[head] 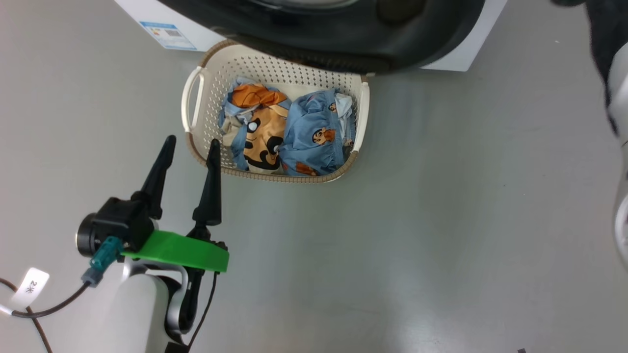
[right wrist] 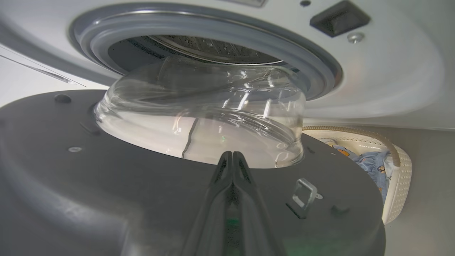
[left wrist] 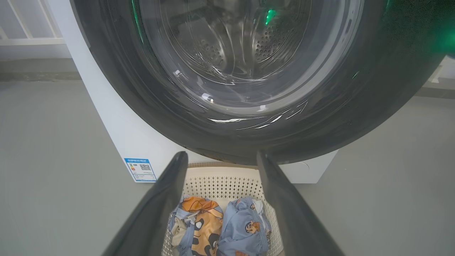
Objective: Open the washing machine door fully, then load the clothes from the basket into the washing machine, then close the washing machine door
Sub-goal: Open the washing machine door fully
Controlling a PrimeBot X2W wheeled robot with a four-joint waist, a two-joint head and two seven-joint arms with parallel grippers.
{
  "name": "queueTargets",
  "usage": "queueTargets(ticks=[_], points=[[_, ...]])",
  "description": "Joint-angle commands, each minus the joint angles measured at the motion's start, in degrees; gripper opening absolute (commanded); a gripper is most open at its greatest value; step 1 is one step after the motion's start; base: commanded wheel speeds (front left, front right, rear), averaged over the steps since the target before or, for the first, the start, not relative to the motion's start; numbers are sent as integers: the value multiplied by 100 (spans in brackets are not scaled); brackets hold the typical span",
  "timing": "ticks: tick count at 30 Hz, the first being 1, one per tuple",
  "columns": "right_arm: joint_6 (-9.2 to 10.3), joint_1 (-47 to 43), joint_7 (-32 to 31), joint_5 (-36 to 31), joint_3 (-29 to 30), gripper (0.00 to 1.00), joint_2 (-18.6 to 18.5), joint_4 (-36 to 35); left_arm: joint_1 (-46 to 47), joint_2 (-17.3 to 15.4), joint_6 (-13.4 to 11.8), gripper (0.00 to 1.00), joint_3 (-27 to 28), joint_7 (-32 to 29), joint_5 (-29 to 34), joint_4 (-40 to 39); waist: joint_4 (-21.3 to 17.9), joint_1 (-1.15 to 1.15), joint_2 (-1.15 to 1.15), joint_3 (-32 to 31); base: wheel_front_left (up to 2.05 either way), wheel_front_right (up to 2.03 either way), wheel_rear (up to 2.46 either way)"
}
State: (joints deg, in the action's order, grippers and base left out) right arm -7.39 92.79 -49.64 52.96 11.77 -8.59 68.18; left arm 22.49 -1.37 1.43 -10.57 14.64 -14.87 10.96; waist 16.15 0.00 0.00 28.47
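The basket (head: 193, 95) stands on the floor before the washing machine (head: 458, 54), holding the clothes (head: 289, 135), light blue and orange with cartoon prints. The washing machine door (head: 343, 44) hangs partly open over the basket's far rim. My left gripper (head: 192, 142) is open and empty, its fingertips just left of the basket's near corner. In the left wrist view the left gripper (left wrist: 220, 158) points at the door (left wrist: 249, 131) above the clothes (left wrist: 220, 227). My right gripper (right wrist: 231, 156) is shut, its tips at the door's inner face (right wrist: 106, 192) beside the glass bowl (right wrist: 199, 117).
A blue label sticker (head: 169, 34) marks the washer's lower front. The grey gasket (right wrist: 312, 67) and steel drum (right wrist: 220, 49) show behind the door. The basket (right wrist: 400, 177) sits in front of and below the door. Bare grey floor (head: 441, 220) spreads to the right.
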Motion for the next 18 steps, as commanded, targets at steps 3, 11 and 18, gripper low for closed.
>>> queueTargets(ticks=[3, 11, 18], points=[[-10, -468, -487, 128, -130, 0, 356, -590, -131, -151, -17, 100, 254, 36, 96, -185, -97, 0, 0, -121, 0, 0, 0], [-10, -1312, -1240, 362, -210, 0, 472, -1525, -236, -151, 20, 100, 315, 36, 155, -237, -162, 0, 0, -314, 0, 0, 0], [-10, -2173, -1858, 597, -210, 0, 562, -2465, -353, -151, 57, 100, 373, 36, 219, -293, -175, 0, 0, -511, 0, 0, 0]])
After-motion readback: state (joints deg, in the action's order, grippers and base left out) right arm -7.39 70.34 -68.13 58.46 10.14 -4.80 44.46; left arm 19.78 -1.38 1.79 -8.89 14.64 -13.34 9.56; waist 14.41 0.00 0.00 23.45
